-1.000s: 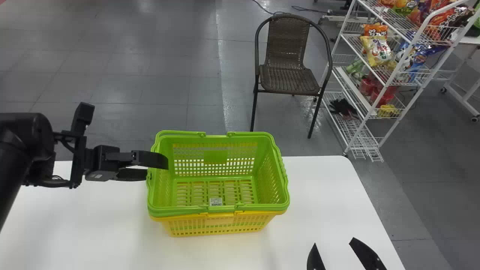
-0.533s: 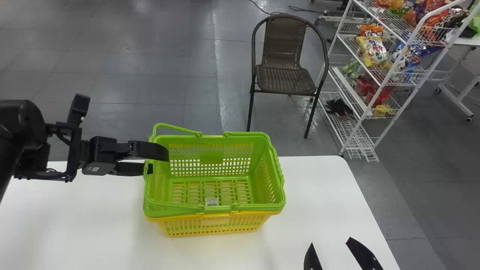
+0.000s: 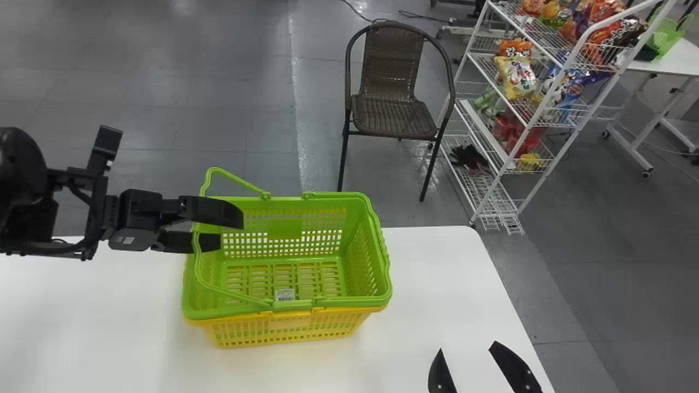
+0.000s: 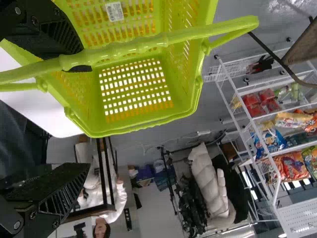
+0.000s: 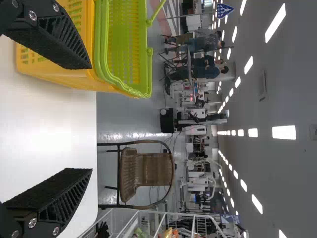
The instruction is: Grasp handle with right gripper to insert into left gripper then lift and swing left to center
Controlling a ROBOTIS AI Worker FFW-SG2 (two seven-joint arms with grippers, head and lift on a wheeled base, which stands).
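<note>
In the head view my left gripper (image 3: 231,227) stands open at the left end of the green basket (image 3: 357,256), which is nested in a yellow basket (image 3: 295,331). The green basket's left handle (image 3: 236,179) is tilted up and runs across the lower finger and behind the upper one. In the left wrist view the handle (image 4: 138,45) crosses one fingertip of the left gripper (image 4: 86,111), unclasped. My right gripper (image 3: 467,347), open and empty, is over the table's front right part. The right gripper (image 5: 91,118) also shows in its wrist view, beside the baskets.
The baskets stand on a white table (image 3: 437,284). Past its far edge are a brown wicker chair (image 3: 396,114) and a white wire rack (image 3: 494,199) holding snack bags.
The left handle has swung up from the basket's rim while my left gripper rose a little. Table, baskets, chair and rack have shifted left in the head view.
</note>
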